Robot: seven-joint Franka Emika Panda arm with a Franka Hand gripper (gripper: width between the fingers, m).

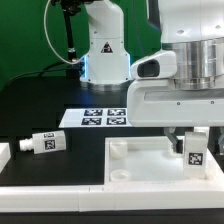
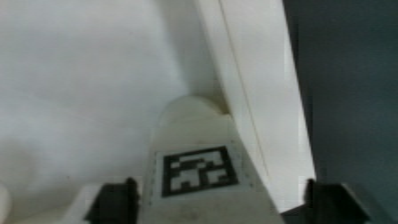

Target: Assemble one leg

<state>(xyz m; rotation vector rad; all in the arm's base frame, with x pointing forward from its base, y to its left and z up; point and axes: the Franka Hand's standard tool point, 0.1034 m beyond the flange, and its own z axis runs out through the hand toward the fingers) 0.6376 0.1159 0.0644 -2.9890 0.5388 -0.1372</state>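
Note:
My gripper (image 1: pixel 194 138) is closing on a white leg (image 1: pixel 195 155) with a black-and-white tag that stands upright in the near right corner of the white tabletop (image 1: pixel 150 165). In the wrist view the leg (image 2: pixel 201 140) runs between the two dark fingers (image 2: pixel 116 202). Its far tip sits against the tabletop (image 2: pixel 89 90) right beside the raised rim (image 2: pixel 249 80). I cannot tell whether the tip is in a socket. A second leg (image 1: pixel 45 143) lies on its side on the black table at the exterior view's left.
The marker board (image 1: pixel 103 117) lies behind the tabletop, in front of the robot base (image 1: pixel 103 55). A white part (image 1: pixel 3 150) shows at the exterior view's left edge. Dark table (image 2: pixel 347 90) lies beyond the tabletop's rim.

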